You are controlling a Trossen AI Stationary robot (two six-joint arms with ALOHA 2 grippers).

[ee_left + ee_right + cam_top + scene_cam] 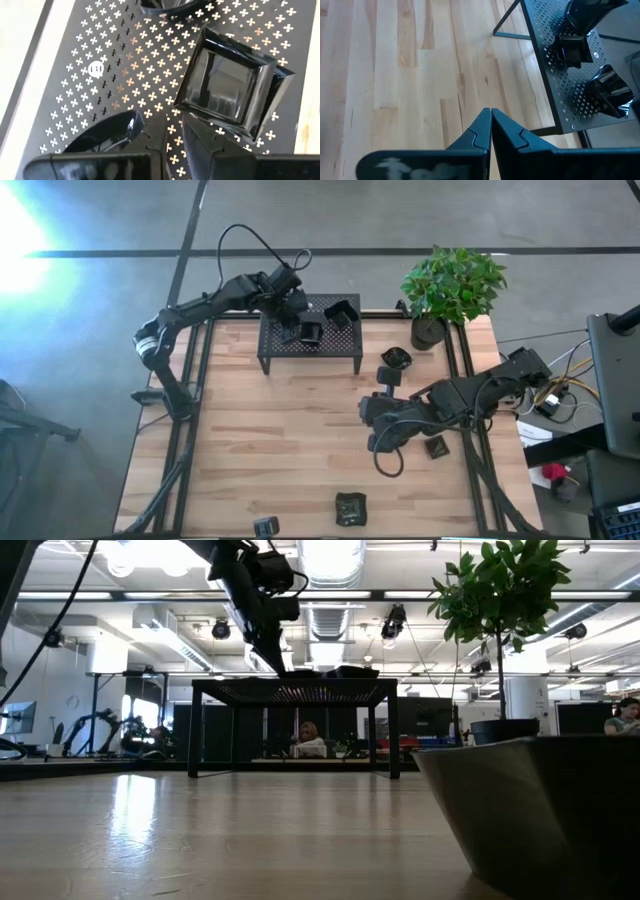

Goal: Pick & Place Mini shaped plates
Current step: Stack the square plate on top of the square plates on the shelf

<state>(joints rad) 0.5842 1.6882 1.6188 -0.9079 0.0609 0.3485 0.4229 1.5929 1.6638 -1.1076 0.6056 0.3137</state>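
Left claw [300, 330] is held low over the rack [345, 350], its fingers nearly shut and empty, just short of a square plate [232, 85] that sits there. Right claw [491, 131] is kept shut and empty over the counter [290, 440], waiting.

black perforated rack [310, 348] on wooden table [280, 450]; potted plant [450, 290] at far corner.

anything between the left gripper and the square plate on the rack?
Nothing visible. The left gripper is right over the rack, with the square plate directly ahead of its fingertips. A rounded plate lies beside it, off to the side. The right gripper waits shut over the table.
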